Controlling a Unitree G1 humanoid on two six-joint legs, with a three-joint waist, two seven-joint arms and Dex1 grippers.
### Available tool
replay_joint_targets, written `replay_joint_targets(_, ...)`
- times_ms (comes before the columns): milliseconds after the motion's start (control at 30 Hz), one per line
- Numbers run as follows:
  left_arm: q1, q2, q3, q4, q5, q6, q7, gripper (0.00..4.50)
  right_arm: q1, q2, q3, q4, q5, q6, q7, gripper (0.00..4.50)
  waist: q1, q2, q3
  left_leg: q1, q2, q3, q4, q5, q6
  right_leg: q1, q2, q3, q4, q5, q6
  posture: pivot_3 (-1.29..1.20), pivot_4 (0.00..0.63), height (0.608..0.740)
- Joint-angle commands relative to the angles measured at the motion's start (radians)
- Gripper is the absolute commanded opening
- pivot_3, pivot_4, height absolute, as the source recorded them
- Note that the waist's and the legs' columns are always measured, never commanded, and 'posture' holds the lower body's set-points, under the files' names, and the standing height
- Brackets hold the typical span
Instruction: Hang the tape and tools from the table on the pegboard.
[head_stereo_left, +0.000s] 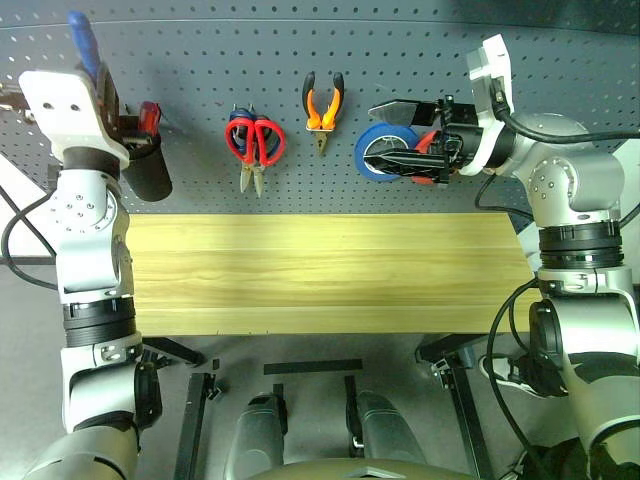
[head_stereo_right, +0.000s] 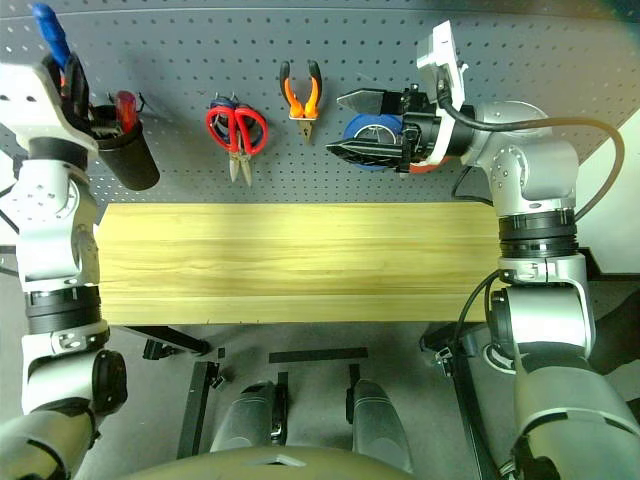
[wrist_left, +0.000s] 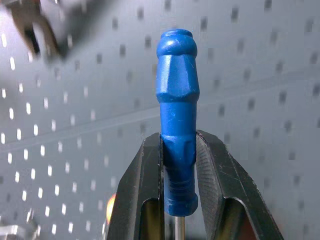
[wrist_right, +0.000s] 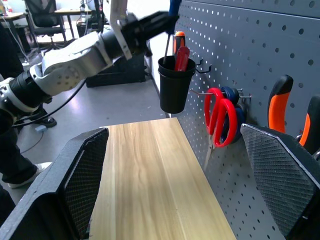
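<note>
Left eye view: scissors, pliers and tape hang on the pegboard, desk bare; left fingers pinch the screwdriver above the cup, right fingers spread.

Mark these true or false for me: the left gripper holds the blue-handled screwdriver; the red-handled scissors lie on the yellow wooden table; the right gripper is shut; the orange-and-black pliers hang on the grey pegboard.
1. The left gripper holds the small blue-handled screwdriver: true.
2. The red-handled scissors lie on the light yellow wooden table: false, they hang on the dark grey perforated pegboard.
3. The right gripper is shut: false, its fingers are spread wide with nothing between them.
4. The orange-and-black-handled pliers hang on the pegboard: true.
</note>
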Motion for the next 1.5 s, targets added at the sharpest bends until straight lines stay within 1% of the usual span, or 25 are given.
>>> replay_joint_targets(33,-0.005,0.010,0.026,0.000,-0.005,-0.025,0.008,0.52,-0.006,-0.014,-0.010,-0.033,-0.002,-0.023,0.004,4.50,0.000,0.000,0.000,0.000,0.000,0.000,0.000,0.000,0.000,0.000,0.000,0.000,0.000,0.000,0.000,0.09,0.128,0.740)
replay_joint_targets(367,-0.013,0.019,0.031,0.133,0.001,-0.102,0.004,0.52,-0.005,-0.025,-0.004,-0.039,-0.012,-0.024,0.013,4.50,-0.001,0.000,0.000,0.000,0.000,0.000,0.000,0.000,0.000,0.000,0.000,0.000,0.000,0.000,0.000,0.09,0.121,0.740)
replay_joint_targets(433,-0.019,0.011,0.034,0.154,-0.006,-0.102,0.009,1.25,-0.006,-0.025,-0.004,-0.039,-0.014,-0.025,0.014,4.50,-0.001,0.000,0.000,0.000,0.000,0.000,0.000,0.000,0.000,0.000,0.000,0.000,0.000,0.000,0.000,0.09,0.120,0.740)
replay_joint_targets(467,-0.021,0.009,0.036,0.158,-0.010,-0.103,0.012,1.43,-0.004,-0.026,-0.004,-0.041,-0.014,-0.025,0.015,4.50,-0.001,0.000,0.000,0.000,0.000,0.000,0.000,0.000,0.000,0.000,0.000,0.000,0.000,0.000,0.000,0.09,0.117,0.740)
replay_joint_targets(533,-0.023,0.014,0.034,0.158,-0.001,-0.116,0.017,2.14,-0.002,-0.026,-0.005,-0.046,-0.013,-0.024,0.015,4.50,-0.001,0.000,-0.001,0.000,0.000,0.000,0.000,0.000,0.000,0.000,0.000,0.000,0.001,0.000,0.000,0.09,0.114,0.740)
replay_joint_targets(633,-0.010,0.036,0.040,0.122,-0.010,-0.133,-0.007,3.02,0.003,-0.030,-0.006,-0.048,-0.014,-0.025,0.017,4.50,0.000,0.000,-0.001,0.000,0.000,0.000,0.000,0.000,0.000,0.000,0.000,0.000,0.001,0.000,0.000,0.10,0.116,0.740)
replay_joint_targets(700,0.003,0.049,0.061,0.093,-0.044,-0.135,-0.039,3.64,0.005,-0.036,-0.011,-0.048,-0.010,-0.019,0.019,4.50,-0.001,0.000,-0.001,0.000,0.000,0.000,0.001,0.000,0.000,0.000,0.000,0.000,0.001,0.000,0.000,0.10,0.117,0.740)
replay_joint_targets(800,0.029,0.063,0.080,0.040,-0.137,-0.123,-0.138,4.46,0.012,-0.046,-0.020,-0.057,-0.002,-0.007,0.020,4.50,-0.001,0.000,-0.001,0.000,0.000,0.000,0.001,0.000,0.000,0.000,0.000,0.000,0.001,0.000,0.000,0.10,0.120,0.740)
replay_joint_targets(867,0.076,0.088,0.072,-0.029,-0.218,-0.110,-0.268,4.46,0.023,-0.056,-0.029,-0.068,0.007,0.007,0.016,4.50,-0.001,0.000,-0.001,0.000,0.000,0.000,0.001,0.000,0.000,0.000,0.000,0.000,0.001,0.000,0.000,0.10,0.121,0.740)
replay_joint_targets(967,0.147,0.122,0.068,-0.101,-0.311,-0.073,-0.407,4.46,0.044,-0.069,-0.040,-0.088,0.021,0.029,0.010,4.50,-0.001,0.001,-0.002,0.000,0.000,0.000,0.001,0.000,0.000,0.000,0.000,0.000,0.001,0.000,0.000,0.11,0.121,0.740)
replay_joint_targets(1067,0.312,0.209,0.017,-0.200,-0.426,0.025,-0.672,4.46,0.119,-0.092,-0.041,-0.142,0.033,0.065,0.001,4.50,-0.001,0.001,-0.005,0.000,0.000,0.000,0.000,0.000,0.000,0.000,0.000,0.000,0.001,0.000,0.000,0.11,0.115,0.740)
replay_joint_targets(1133,0.399,0.267,-0.032,-0.235,-0.460,0.079,-0.813,4.46,0.179,-0.103,-0.031,-0.169,0.027,0.056,0.005,4.50,-0.001,0.002,-0.007,0.000,0.000,0.001,0.000,0.000,0.000,0.000,0.000,0.000,0.001,0.000,0.000,0.11,0.108,0.740)
replay_joint_targets(1200,0.449,0.310,-0.088,-0.242,-0.454,0.089,-0.924,4.46,0.223,-0.105,-0.030,-0.182,0.031,0.054,0.003,4.50,0.000,0.002,-0.010,0.001,0.000,0.001,0.000,0.000,0.000,0.000,0.000,0.000,0.001,0.000,0.000,0.11,0.102,0.740)
replay_joint_targets(1300,0.434,0.316,-0.133,-0.200,-0.463,0.099,-1.015,4.46,0.269,-0.105,-0.019,-0.187,0.023,0.040,0.003,4.50,0.001,0.004,-0.014,0.001,0.000,0.001,0.001,0.000,0.000,0.001,0.001,0.001,0.001,0.000,0.000,0.09,0.096,0.740)
replay_joint_targets(1500,0.313,0.282,-0.172,-0.043,-0.431,0.067,-1.102,4.46,0.311,-0.112,0.023,-0.102,-0.040,-0.043,0.039,4.50,-0.003,0.006,-0.030,0.002,0.000,0.001,0.001,0.000,0.000,0.002,0.002,0.002,0.001,0.000,0.000,0.07,0.081,0.740)
